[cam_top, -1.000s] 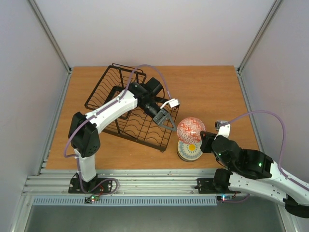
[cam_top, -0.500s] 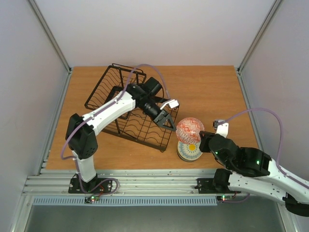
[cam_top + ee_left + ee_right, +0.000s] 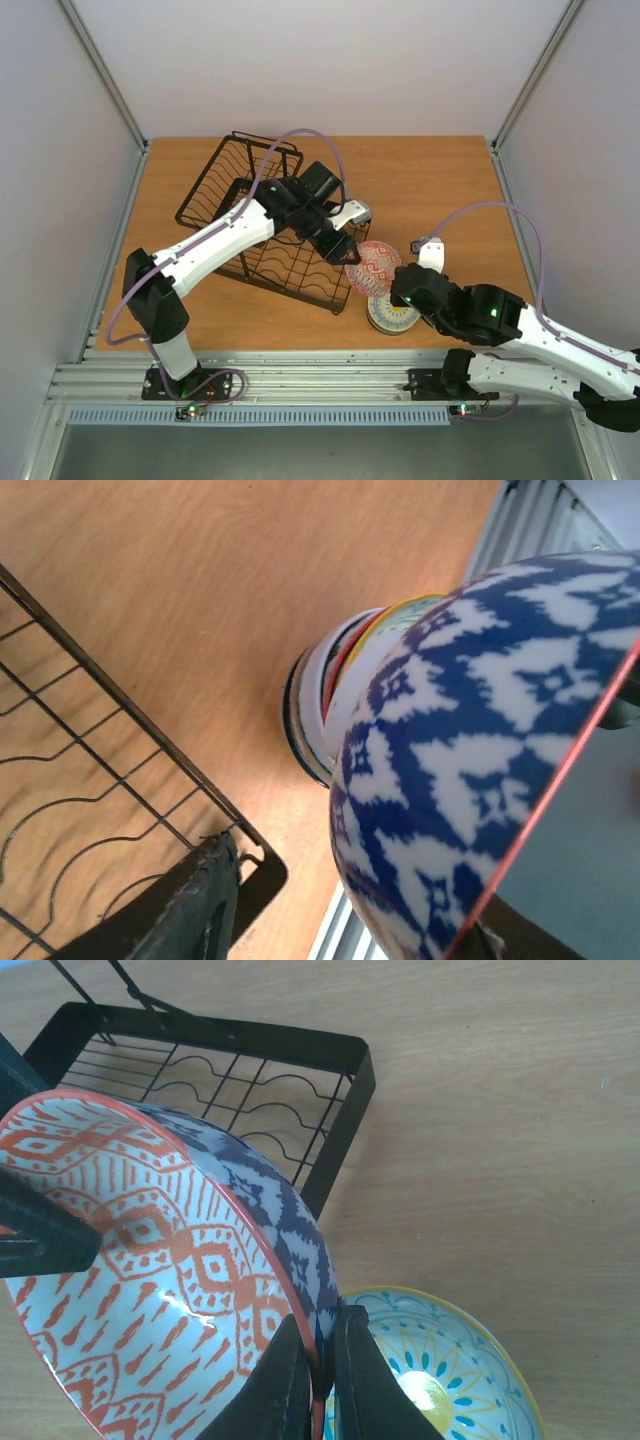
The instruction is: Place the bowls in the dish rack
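**Top view.** The right pincer (image 3: pixel 398 287) is clamped on the near-right rim of the patterned bowl (image 3: pixel 372 268). It holds the bowl on edge in the air, just above and to the left of the stack of bowls (image 3: pixel 392 316) on the table (image 3: pixel 450 190). The left pincer (image 3: pixel 350 250) reaches in from the far left, across the dish rack (image 3: pixel 225 195), and meets the bowl's opposite rim. The rack's near-right corner lies just beside the bowl, on its left.

**Left wrist.** The bowl's blue-and-white outer wall fills the right half of the view. One finger (image 3: pixel 195 910) shows at the lower left, with bare table between it and that wall, so the jaws stand apart. The other finger is barely visible at the lower right edge. The stack sits behind the bowl, and rack wires cross the left side.

**Right wrist.** The right fingers (image 3: pixel 290 1380) pinch the rim, one inside and one outside. At the left edge a dark left finger lies over the bowl's orange inner face, and another dark piece sits beyond the rim. The rack's corner lies past the bowl, on its far side.

The coming move looks like a handover. The bowl sits between the two pincers, with its rim running from one to the other. The left arm is the nearer to the rack, so it probably has to close before the right lets go.
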{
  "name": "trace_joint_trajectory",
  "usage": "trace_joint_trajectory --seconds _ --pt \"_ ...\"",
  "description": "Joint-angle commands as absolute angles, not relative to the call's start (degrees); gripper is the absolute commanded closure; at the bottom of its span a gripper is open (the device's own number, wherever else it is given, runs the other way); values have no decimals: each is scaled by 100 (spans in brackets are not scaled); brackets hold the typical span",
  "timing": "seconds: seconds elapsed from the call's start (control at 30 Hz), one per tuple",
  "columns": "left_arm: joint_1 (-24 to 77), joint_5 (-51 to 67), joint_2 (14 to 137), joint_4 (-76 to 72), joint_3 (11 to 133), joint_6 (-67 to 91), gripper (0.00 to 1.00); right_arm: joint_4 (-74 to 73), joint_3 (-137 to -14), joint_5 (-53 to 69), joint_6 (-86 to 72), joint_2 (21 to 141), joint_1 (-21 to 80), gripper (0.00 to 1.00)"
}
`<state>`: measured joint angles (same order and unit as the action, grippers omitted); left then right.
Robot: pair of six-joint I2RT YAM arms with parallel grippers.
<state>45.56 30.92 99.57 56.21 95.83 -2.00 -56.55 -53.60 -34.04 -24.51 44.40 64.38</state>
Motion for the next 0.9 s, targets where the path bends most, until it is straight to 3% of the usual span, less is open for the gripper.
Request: trace_joint_trajectory --seconds 0.0,0.13,0.33,0.4,0.53,0.63,0.73,0.77,0.87 --pt "4591 1637 10078 4821 9495 -126 61 -4923 -5827 -2839 -2523 4468 6640 99" --pt "4743 1254 10080 4807 9466 -229 97 -4924 -5890 -2847 -2555 4605 6644 99" --pt "4878 1023 9998 4677 9340 -406 99 -4755 -5839 -2733 -2433 4516 6645 97" --pt "4874 1019 9901 4536 9203 -441 99 -4624 -5724 -2652 -2355 4282 6645 86" --pt "4768 1531 9716 4303 8953 -551 99 -4290 -5380 -2348 -2152 3583 6646 43" --pt "4512 2388 9716 4244 8956 -455 100 -4303 -5218 -2234 -2173 3243 6645 21" --pt "4189 3201 9746 4104 8907 -278 99 -4343 -5082 -2160 -2279 3104 6645 10" --pt "4018 3996 9758 3984 8834 -172 100 -4325 -4947 -2115 -2333 3060 6645 5" --pt "3838 4901 9704 3757 8701 -89 99 -4259 -4849 -2043 -2347 3064 6645 3"
